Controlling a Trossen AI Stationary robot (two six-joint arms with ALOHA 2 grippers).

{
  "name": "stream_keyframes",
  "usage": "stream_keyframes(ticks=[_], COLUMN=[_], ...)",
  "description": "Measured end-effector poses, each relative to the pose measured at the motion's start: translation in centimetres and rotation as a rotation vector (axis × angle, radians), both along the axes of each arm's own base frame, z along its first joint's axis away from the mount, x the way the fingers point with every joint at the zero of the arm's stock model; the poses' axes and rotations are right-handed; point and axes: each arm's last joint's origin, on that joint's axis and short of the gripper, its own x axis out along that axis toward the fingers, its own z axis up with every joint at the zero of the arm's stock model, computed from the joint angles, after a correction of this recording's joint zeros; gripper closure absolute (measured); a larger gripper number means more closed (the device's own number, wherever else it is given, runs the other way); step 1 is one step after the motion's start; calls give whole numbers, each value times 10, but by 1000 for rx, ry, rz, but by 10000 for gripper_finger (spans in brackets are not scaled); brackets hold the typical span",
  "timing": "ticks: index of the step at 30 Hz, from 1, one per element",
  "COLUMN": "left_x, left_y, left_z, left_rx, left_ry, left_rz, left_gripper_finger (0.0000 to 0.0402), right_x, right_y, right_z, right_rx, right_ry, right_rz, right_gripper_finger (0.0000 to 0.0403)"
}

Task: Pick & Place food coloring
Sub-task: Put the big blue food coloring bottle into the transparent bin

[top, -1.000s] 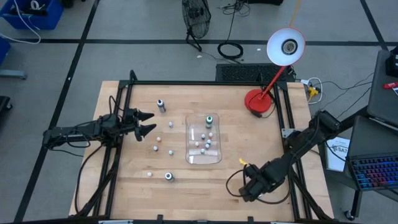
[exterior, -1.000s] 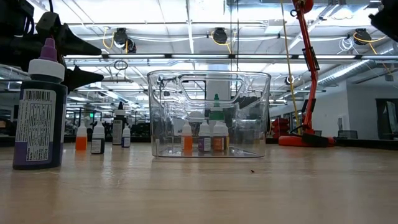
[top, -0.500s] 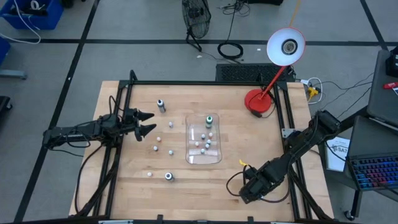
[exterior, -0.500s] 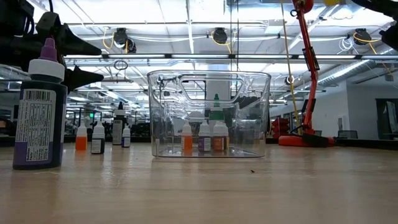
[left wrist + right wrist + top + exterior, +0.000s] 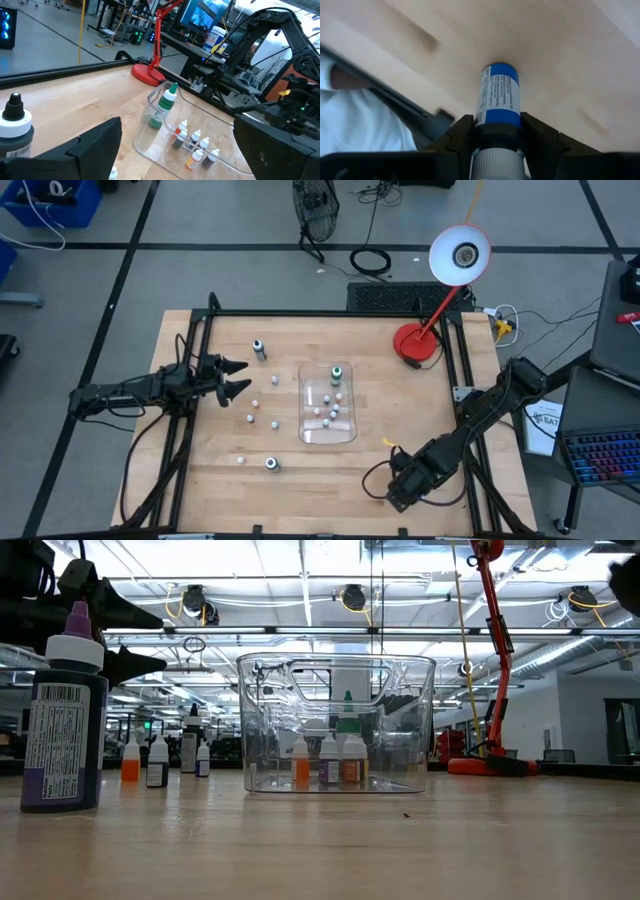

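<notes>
Right gripper (image 5: 495,142) sits low at the near right corner of the table (image 5: 400,420), down by the edge, and the right wrist view shows a blue-labelled bottle (image 5: 498,95) between its two dark fingers (image 5: 460,137), both pressed against the bottle's sides at the neck end, so it is clamped on that bottle. Bottle's long axis runs straight out along the gripper's own forward line, base pointing away from the wrist, cap end toward it; the high view hides the bottle under the arm. The clear tray (image 5: 329,404) lies up and to the left of this gripper, toward the table's middle, well apart, with several small food coloring bottles (image 5: 327,760) already standing inside plus a taller green-capped bottle (image 5: 162,106). Left gripper (image 5: 238,377) hovers spread wide and empty at the left side, just beside the loose bottles (image 5: 251,419) standing left of the tray. The right arm has the load and is the one that must carry across to the tray; the left is nearer the strays. Likely next need: lift clear, swing inward over the tray rim.
</notes>
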Motion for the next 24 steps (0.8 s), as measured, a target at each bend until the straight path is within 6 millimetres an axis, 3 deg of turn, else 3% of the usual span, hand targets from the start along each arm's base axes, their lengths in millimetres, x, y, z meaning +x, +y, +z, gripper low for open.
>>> stream_keyframes(ticks=[9, 20, 24], left_x=[0, 0, 0], left_y=[0, 0, 0], left_z=[0, -1, 0], left_rx=[0, -1, 0], left_ry=[1, 5, 3], left_rz=[0, 0, 0], left_gripper_finger=[23, 23, 23], right_x=[28, 44, 58], right_y=[-21, -31, -53], right_z=[9, 95, 121], right_rx=[-269, -627, -685], right_ry=[-427, -1187, -1284], right_rz=[200, 549, 608], right_gripper_finger=[280, 281, 281])
